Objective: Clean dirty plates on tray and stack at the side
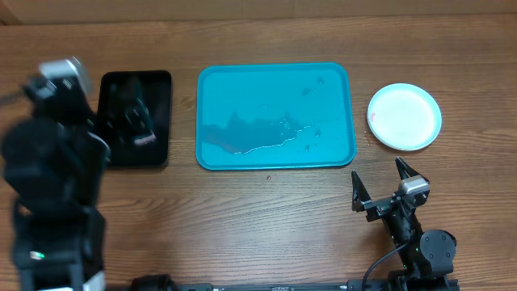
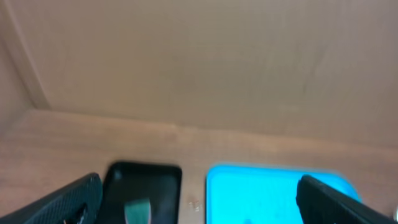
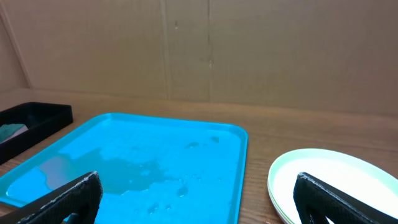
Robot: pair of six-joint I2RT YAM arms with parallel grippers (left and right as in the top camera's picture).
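Observation:
The turquoise tray (image 1: 275, 74) lies mid-table with a puddle of water and dark droplets on it and no plate on it; it also shows in the right wrist view (image 3: 149, 134) and the left wrist view (image 2: 273, 177). The plates (image 1: 404, 115) sit stacked on the wood to the tray's right, a white one on top with pale green rims below (image 3: 336, 167). My right gripper (image 1: 378, 174) (image 3: 196, 193) hovers open and empty near the front edge, below the stack. My left gripper (image 2: 198, 198) is open and empty, raised high at the far left.
A black tray (image 1: 135, 149) (image 2: 144, 180) lies left of the turquoise tray, with a greenish piece (image 2: 138, 210) in it. My bulky left arm (image 1: 52, 170) covers the table's left side. A cardboard wall (image 3: 249, 50) stands behind the table.

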